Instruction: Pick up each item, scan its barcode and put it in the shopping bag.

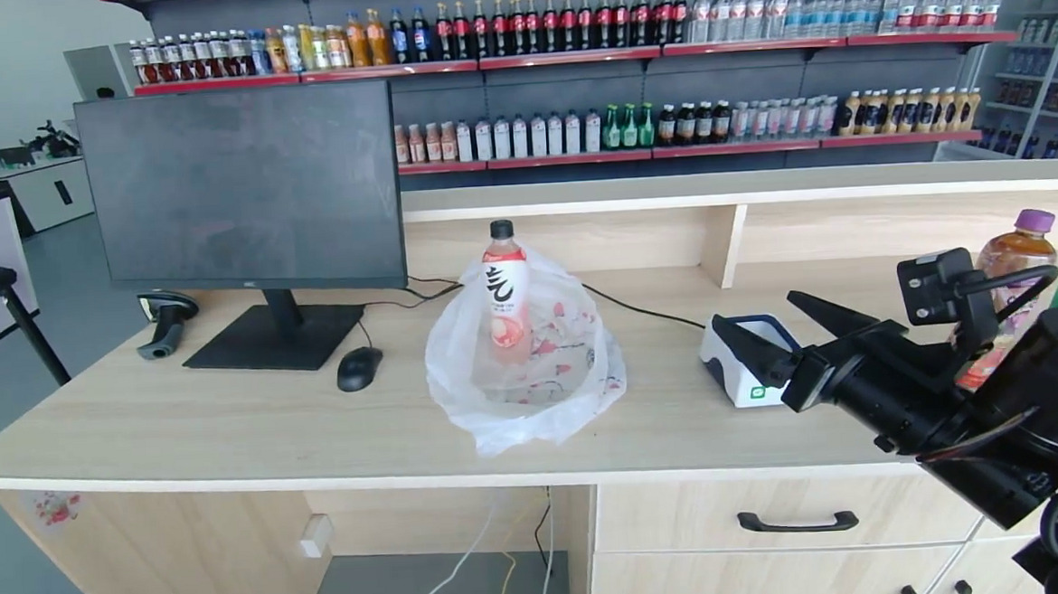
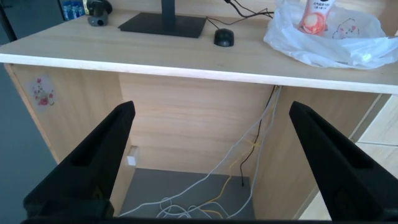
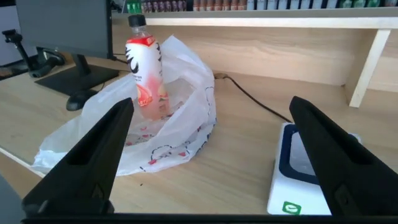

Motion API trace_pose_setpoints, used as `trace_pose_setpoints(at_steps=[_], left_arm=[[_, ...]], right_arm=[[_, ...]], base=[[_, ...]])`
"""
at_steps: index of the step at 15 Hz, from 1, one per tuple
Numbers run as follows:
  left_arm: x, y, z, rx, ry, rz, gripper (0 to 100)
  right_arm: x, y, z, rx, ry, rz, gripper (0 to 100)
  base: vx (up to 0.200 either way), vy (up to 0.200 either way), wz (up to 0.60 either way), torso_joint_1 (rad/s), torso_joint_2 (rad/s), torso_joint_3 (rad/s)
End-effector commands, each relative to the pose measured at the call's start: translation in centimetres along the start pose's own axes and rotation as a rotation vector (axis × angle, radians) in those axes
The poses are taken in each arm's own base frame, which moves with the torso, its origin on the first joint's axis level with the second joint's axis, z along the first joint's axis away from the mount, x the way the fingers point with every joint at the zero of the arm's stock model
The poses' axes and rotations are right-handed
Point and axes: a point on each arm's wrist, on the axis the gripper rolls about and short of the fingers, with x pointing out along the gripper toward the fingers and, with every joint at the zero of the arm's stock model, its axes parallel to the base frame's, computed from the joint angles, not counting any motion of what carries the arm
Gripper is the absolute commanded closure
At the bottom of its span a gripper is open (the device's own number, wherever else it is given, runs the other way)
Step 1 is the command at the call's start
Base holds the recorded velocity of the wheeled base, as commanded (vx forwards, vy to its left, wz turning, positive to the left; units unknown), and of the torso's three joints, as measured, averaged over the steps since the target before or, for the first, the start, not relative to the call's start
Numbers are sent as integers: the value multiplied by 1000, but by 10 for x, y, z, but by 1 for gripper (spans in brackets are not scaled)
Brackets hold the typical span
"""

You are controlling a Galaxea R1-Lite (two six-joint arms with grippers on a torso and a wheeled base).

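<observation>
Over the counter (image 1: 228, 421) beside the scanner (image 1: 739, 393), the right jaws gape wide and empty; the left jaws likewise.

Right arm (image 1: 942, 402): matte black throughout. The rounded cylindrical wrist widens into a glossier, angular housing at the near right.

Right gripper (image 1: 751, 308): 2 long black fingers (image 1: 842, 315), flat-sided, tapering to points.

A small, boxy black camera block (image 1: 936, 286) sits on the wrist. 1 thin black cable (image 1: 1022, 278) arcs out of it. A thicker black cable loop (image 1: 1052, 523) hangs under the housing.

Left gripper (image 2: 211, 106): same build, 2 black wedge fingers (image 2: 93, 162) with plain flat faces and sharp edges.
</observation>
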Motion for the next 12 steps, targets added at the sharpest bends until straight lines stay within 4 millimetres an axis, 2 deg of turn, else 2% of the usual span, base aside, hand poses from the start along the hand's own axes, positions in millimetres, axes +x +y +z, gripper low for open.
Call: trace_pose_setpoints(at_steps=[1, 8, 12], left_arm=[[0, 0, 0, 1, 0, 2, 0], [0, 0, 0, -1, 1, 2, 0], [0, 0, 0, -1, 0, 0, 0]], right_arm=[[0, -1, -1, 0, 3, -2, 0], [-5, -6, -3, -3, 19, -23, 0], [-24, -7, -2, -8, 42, -35, 0]], base=[[0, -200, 0, -2, 2, -7], [0, -200, 0, 3, 3, 4], [0, -200, 0, 0, 2, 4]])
